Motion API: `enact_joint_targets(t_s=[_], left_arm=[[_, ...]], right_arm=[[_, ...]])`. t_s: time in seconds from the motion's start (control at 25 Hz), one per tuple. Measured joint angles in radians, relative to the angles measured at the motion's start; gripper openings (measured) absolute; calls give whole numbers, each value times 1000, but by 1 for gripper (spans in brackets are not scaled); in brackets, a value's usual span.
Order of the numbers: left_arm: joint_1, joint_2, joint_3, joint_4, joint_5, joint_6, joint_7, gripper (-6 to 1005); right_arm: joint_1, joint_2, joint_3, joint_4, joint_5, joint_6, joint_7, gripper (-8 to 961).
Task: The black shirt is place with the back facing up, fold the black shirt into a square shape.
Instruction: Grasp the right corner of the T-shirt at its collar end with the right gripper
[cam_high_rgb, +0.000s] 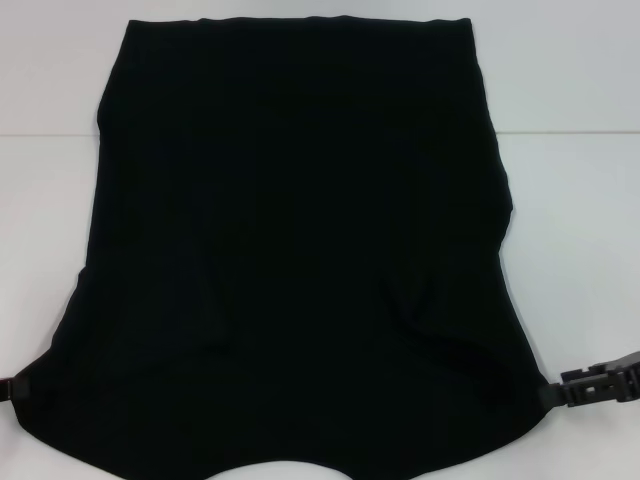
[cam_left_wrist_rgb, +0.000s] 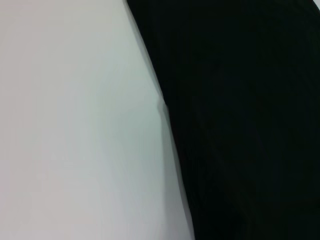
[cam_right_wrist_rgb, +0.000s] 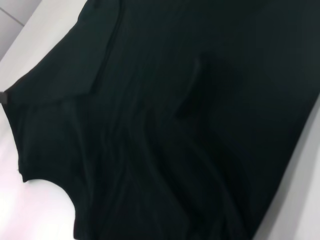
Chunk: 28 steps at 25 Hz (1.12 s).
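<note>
The black shirt (cam_high_rgb: 300, 250) is spread on the white counter (cam_high_rgb: 580, 200), its near left corner apparently gripped by the left pincer (cam_high_rgb: 12, 386) and the right pincer (cam_high_rgb: 556, 393) still closing at the near right corner; a forward fold is called for next

The head camera looks down from high up at the whole black shirt (cam_high_rgb: 300, 250) on the white table (cam_high_rgb: 580, 250). The left wrist camera sits very close to the shirt's left edge. The right wrist camera looks across the shirt's near end from the right.
</note>
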<state>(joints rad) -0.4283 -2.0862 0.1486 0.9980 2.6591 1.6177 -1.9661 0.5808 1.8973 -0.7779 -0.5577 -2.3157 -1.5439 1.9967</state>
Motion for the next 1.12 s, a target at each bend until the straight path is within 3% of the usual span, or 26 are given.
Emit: enact_joint_targets(t_s=[0.2, 0.48, 0.72, 0.88, 1.12], left_arm=[[-1, 0, 0, -2, -1, 1, 2, 48], [-1, 2, 0, -3, -8, -3, 4, 52], [-1, 2, 0, -3, -9, -4, 5, 56], [-1, 2, 0, -3, -9, -4, 6, 59], [-1, 2, -3, 3, -9, -3, -5, 62]], right_arm=[[17, 23, -1, 2, -18, 2, 5, 667], [27, 35, 6, 2, -19, 22, 9, 621], [26, 46, 9, 3, -19, 40, 12, 378], [22, 54, 8, 2, -20, 42, 7, 138], [6, 53, 21, -6, -18, 42, 3, 36]])
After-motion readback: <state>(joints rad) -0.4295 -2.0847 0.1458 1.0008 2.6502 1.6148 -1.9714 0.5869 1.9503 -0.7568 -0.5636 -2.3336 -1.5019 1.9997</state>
